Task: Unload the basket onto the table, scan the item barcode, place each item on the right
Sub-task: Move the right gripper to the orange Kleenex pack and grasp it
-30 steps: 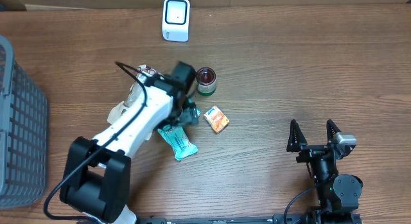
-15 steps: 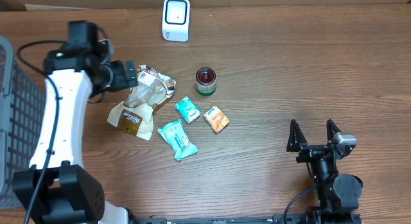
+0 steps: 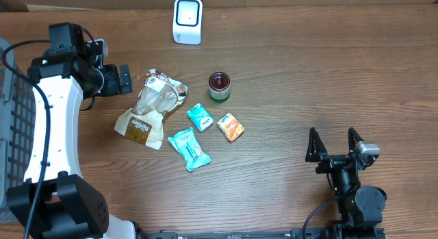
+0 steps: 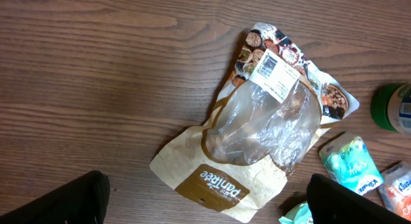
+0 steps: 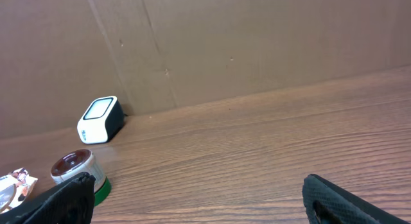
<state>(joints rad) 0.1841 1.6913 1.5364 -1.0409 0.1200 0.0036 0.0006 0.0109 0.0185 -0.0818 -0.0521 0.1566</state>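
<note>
Snack bag point(image 3: 152, 109) lies flat on the wooden table point(image 3: 308, 74), left of centre, with the left gripper point(image 3: 124, 79) hovering just beside its upper left edge, jaws spread wide and holding nothing. Close on the bag's right sit a small teal packet point(image 3: 200, 117), an orange packet point(image 3: 231, 127) and a larger teal packet point(image 3: 189, 149) below them. A dark-lidded can point(image 3: 219, 87) with a green base stands upright near the bag's top right corner. The white scanner point(image 3: 187, 20) stands at the far edge, apart from the group, with bare wood between it and the bag.

The bag is tan paper with a brown band at its lower end and a crumpled clear window in the middle. Its printed top carries a white barcode label point(image 4: 273, 73), facing up and slightly tilted.

A grey basket point(image 3: 10, 129) fills the left edge, partly under the left arm. A cardboard wall point(image 5: 257, 44) closes the far side. The right half of the table is open; the right gripper point(image 3: 332, 140) rests at its near edge, jaws wide and empty.
</note>
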